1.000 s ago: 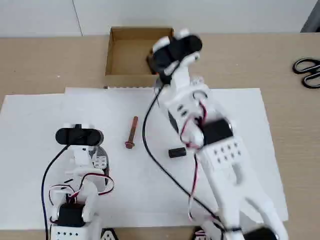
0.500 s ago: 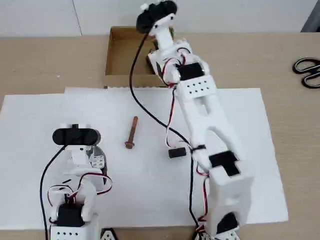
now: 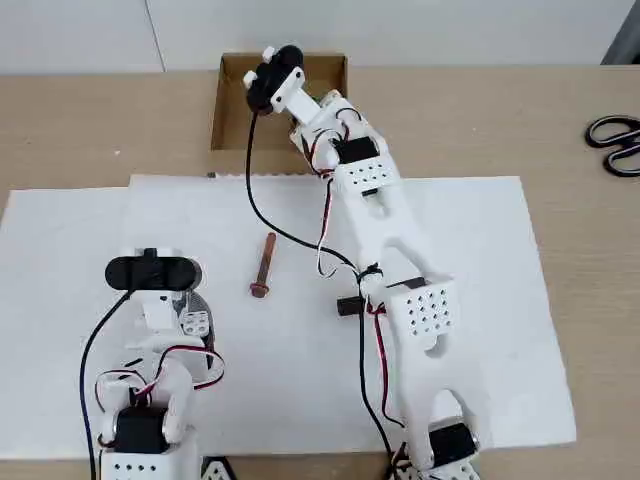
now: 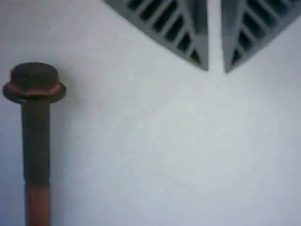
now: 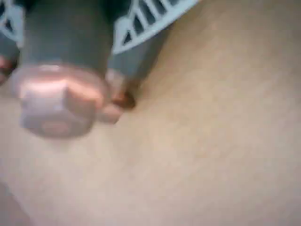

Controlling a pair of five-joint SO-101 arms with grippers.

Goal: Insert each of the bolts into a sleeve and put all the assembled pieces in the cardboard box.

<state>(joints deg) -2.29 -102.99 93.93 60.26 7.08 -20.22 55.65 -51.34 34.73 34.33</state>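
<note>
The right arm runs from the lower right of the high view up to the cardboard box, which stands on the desk at the upper centre of the frame, just above the top edge of the white paper sheet. The wrist end of this arm sits over the box opening. In the right wrist view, the right claw is clamped on an assembled piece: a dark grey sleeve with a copper-coloured bolt head protruding from its end. The piece hangs close above the brown cardboard floor of the box (whether it touches the floor cannot be determined). The left arm sits at the lower left of the high view, over the paper. The left claw has its fingers drawn almost together, with a thin gap between the tips, and holds nothing. It points down at bare paper beside the head of the loose bolt. This bolt lies flat on the paper left of centre in the high view, head toward the bottom of the frame. The loose sleeve lies on the paper near the centre, to the right of the bolt and partly covered by the right arm. A pair of scissors lies on the desk at the right edge.
</note>
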